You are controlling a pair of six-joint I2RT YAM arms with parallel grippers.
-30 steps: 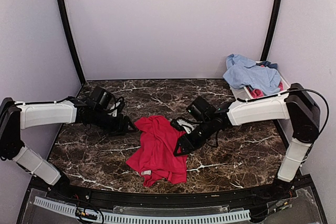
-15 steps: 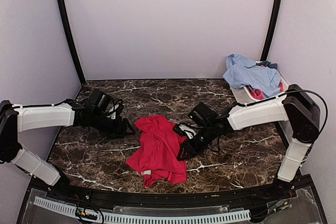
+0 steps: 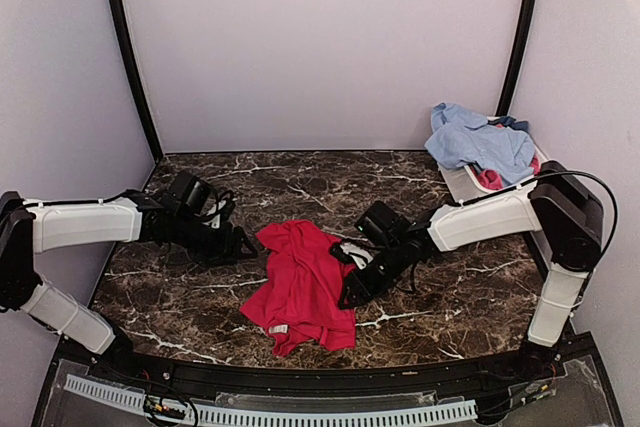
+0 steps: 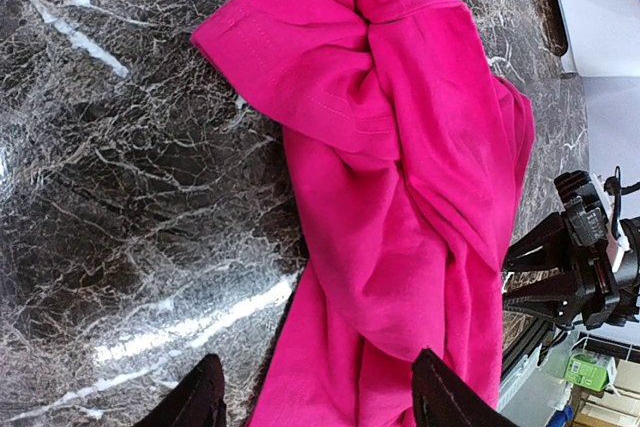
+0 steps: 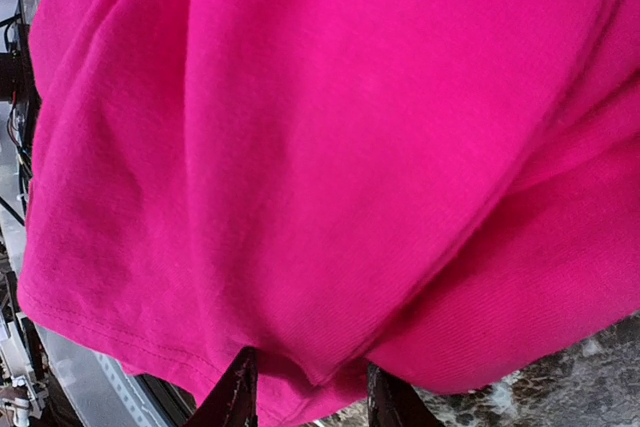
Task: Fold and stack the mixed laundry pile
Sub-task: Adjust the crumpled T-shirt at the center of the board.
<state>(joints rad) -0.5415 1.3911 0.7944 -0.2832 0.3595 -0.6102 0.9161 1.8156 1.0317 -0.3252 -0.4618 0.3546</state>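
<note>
My right gripper [image 3: 349, 290] has slid in against the red garment [image 3: 300, 282] at the middle of the table [image 3: 470, 292], fingers apart, as on my left gripper [image 3: 240, 244]; closing now risks pinching bunched layers together.

The left arm [image 3: 85, 222] stretches from its base at the left edge in toward the middle, forearm nearly level. The left claw [image 3: 243, 244] points to the right, its two fingers [image 4: 195, 402] spread wide. The right arm [image 3: 485, 217] rises at the right edge, bends at the elbow and reaches inward and down to the left, and the right claw [image 3: 350, 290] tips downward with its fingers [image 5: 238, 397] parted by a narrower gap.
</note>
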